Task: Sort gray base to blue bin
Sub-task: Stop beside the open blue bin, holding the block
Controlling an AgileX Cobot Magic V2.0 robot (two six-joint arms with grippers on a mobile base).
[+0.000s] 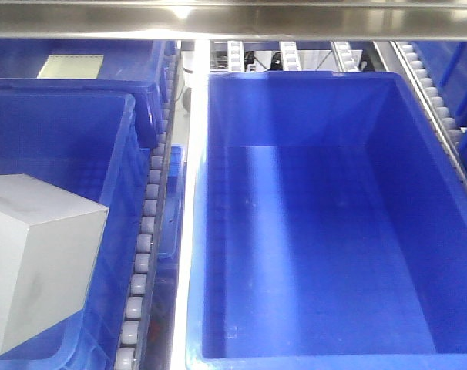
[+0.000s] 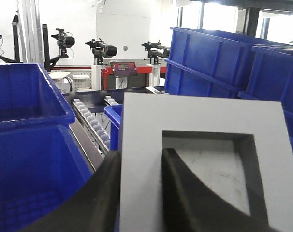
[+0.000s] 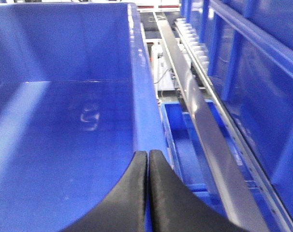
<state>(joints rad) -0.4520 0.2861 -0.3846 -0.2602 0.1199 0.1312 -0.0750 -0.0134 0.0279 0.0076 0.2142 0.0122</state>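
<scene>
No text, label, brand or number could be read in any view. The pale yellowish sheet (image 1: 68, 65) lying in the far-left blue crate (image 1: 145, 62) was too blurred to show any writing. The small reddish panel (image 2: 123, 68) on the red frame (image 2: 106, 75), far behind in the left wrist view, was too small to make out.
</scene>
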